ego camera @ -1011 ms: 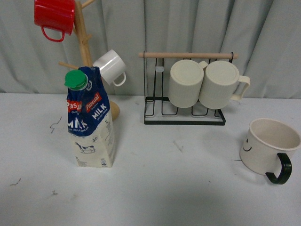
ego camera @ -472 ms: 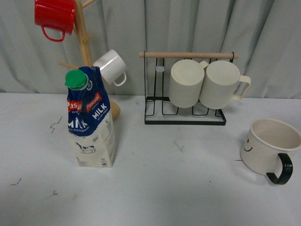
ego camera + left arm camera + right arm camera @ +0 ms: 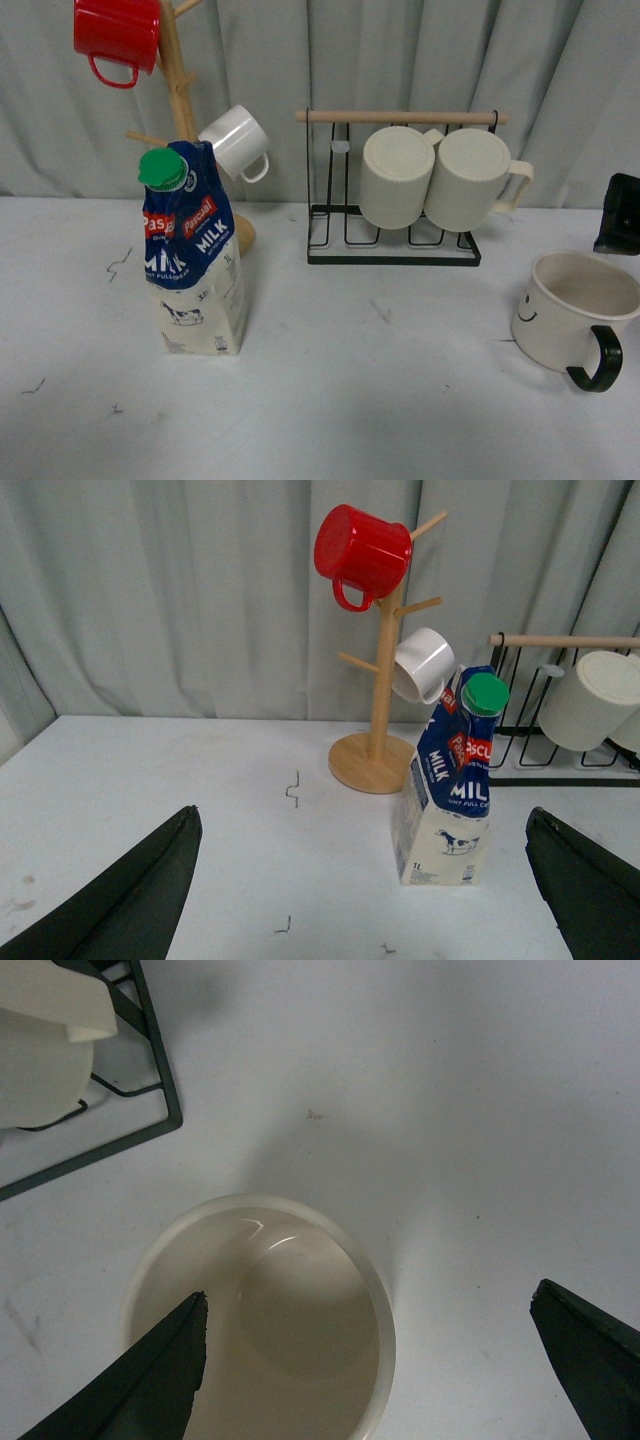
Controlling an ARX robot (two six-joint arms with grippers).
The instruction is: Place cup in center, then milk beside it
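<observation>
We are counting one cup (image 3: 570,310), one milk (image 3: 195,270) carton, two ribbed mugs (image 3: 397,175) hanging side by side on one wire rack (image 3: 390,250), and one red mug (image 3: 115,35) and one white mug (image 3: 235,142) hanging on one wooden tree (image 3: 175,80). The cup is standing upright at the table's (image 3: 350,400) right side, its smiley face turned left and its black handle pointing toward the camera. The milk is standing upright at the left, just in front of the tree's base and well apart from the cup. The front view is showing all of this together, but of the arms only a dark piece of the right arm (image 3: 622,215) at the right edge, behind the cup. The right wrist view is adding what the front cannot: the right gripper (image 3: 370,1295) is hanging over the cup's open mouth with fingers spread wide and gripping nothing. The left wrist view is showing the left gripper (image 3: 362,815) likewise spread wide and empty, facing the milk and tree from a distance; the cup is not appearing there.
</observation>
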